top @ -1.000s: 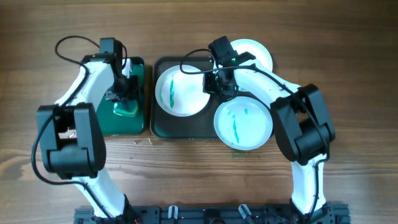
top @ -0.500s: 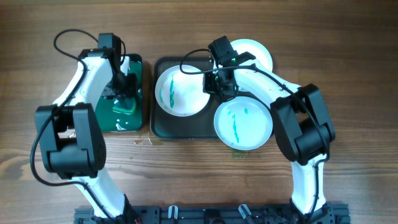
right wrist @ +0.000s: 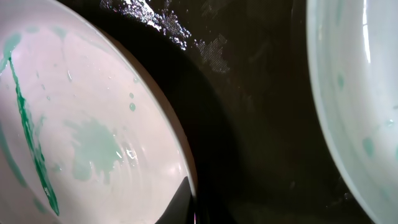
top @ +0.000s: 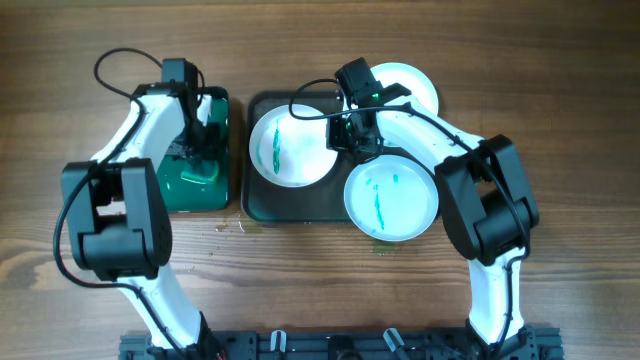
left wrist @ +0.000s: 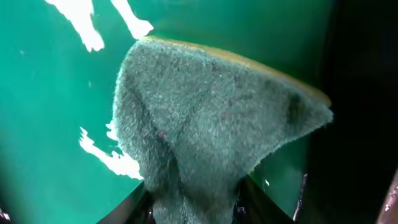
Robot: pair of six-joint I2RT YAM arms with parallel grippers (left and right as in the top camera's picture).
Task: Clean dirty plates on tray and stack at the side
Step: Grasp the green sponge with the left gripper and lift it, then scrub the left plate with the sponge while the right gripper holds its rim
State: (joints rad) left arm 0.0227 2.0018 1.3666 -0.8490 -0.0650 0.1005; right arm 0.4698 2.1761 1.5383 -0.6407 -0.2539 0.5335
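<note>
Three white plates show in the overhead view. One with a green streak [top: 285, 150] lies on the left of the dark tray [top: 300, 203]. One with teal streaks [top: 392, 200] lies over the tray's front right corner. A third [top: 415, 85] lies at the back right, partly under the arm. My right gripper [top: 352, 138] is shut on the right rim of the left plate [right wrist: 81, 124], with the rim between its fingers [right wrist: 194, 208]. My left gripper [top: 197, 150] is closing on the green sponge [left wrist: 211, 124], pinched between its jaws [left wrist: 196, 208] over the bright green tray.
The small bright green tray [top: 215, 195] stands left of the dark tray, wet and glossy in the left wrist view [left wrist: 50, 124]. The second plate's rim [right wrist: 360, 81] lies close to the right of my right gripper. Small drops of water lie on the wooden table [top: 560, 120].
My left gripper has shifted slightly over the green tray with the sponge in it, and that tray has nudged a little. The right arm and the plates have not moved.
</note>
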